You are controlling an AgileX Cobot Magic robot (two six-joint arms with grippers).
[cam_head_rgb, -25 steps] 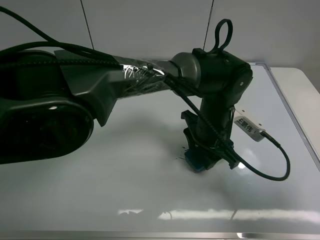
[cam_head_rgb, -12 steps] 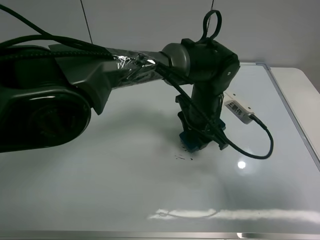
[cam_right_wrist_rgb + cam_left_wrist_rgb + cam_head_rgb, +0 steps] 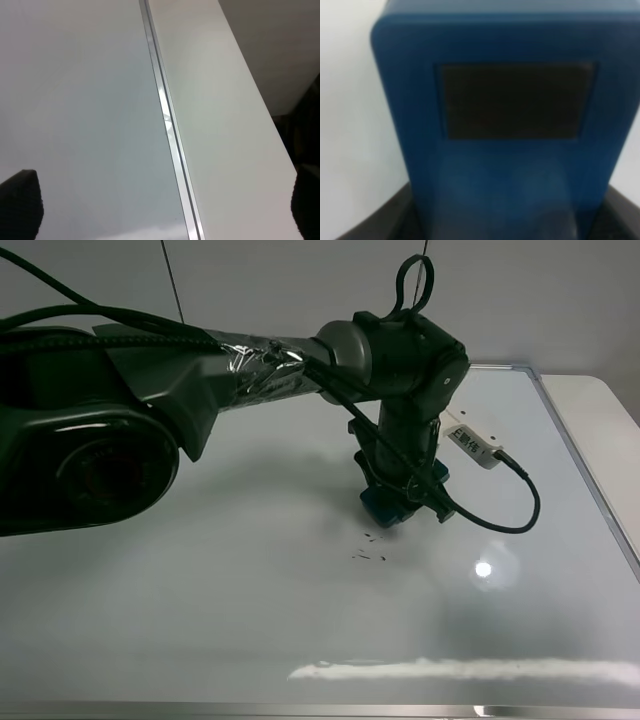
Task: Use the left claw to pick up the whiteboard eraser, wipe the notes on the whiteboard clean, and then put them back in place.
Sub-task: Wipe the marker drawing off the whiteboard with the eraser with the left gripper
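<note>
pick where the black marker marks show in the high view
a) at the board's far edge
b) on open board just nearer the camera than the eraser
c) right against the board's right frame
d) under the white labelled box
b: the thin black notes lie on bare whiteboard just on the camera's side of the whiteboard eraser, which the left claw grips.

Glossy whiteboard [image 3: 200, 600], silver metal frame [image 3: 168, 125]
</note>
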